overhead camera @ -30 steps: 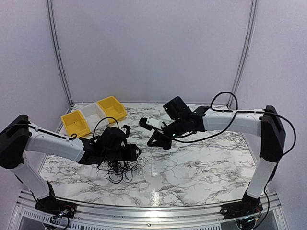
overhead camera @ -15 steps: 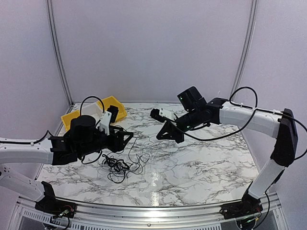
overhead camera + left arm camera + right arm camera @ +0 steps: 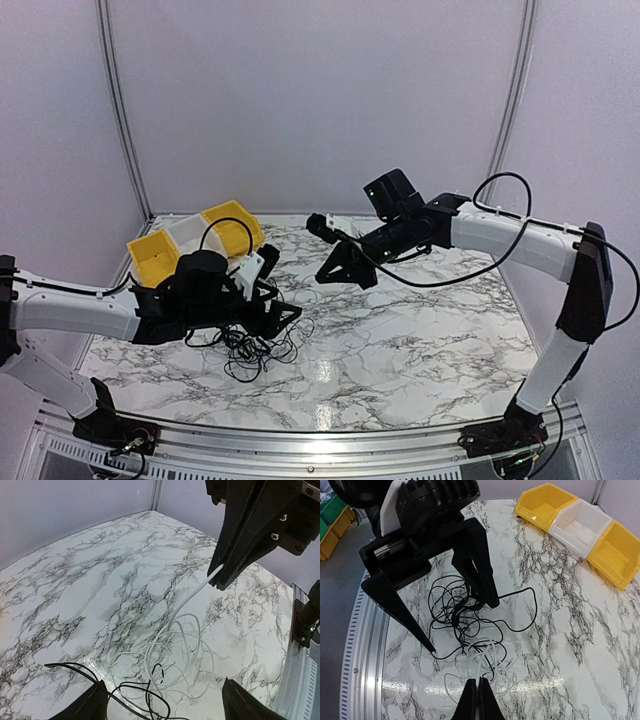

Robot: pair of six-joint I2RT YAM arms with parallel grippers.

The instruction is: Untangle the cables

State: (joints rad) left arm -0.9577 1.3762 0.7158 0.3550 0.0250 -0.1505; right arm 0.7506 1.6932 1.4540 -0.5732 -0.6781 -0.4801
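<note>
A tangle of thin black cables (image 3: pixel 250 348) lies on the marble table (image 3: pixel 420 330), with a thin white cable (image 3: pixel 487 662) looped at its edge. My left gripper (image 3: pixel 280 300) is open and empty, and hovers well above the tangle. In the left wrist view its fingers (image 3: pixel 94 706) frame the white loops (image 3: pixel 180 655) and a few black strands (image 3: pixel 145 695). My right gripper (image 3: pixel 324 276) is shut on the white cable and holds one strand up off the table. In the right wrist view the black tangle (image 3: pixel 457 607) lies between the left gripper's fingers (image 3: pixel 400 612).
Two yellow bins (image 3: pixel 157 256) and a white bin (image 3: pixel 195 237) between them stand at the table's back left. They also show in the right wrist view (image 3: pixel 580 527). A metal rail (image 3: pixel 320 440) runs along the near edge.
My left gripper lifted off the tangle and drew back left, then swung right again over it. My right gripper rose, with the white cable in it.
</note>
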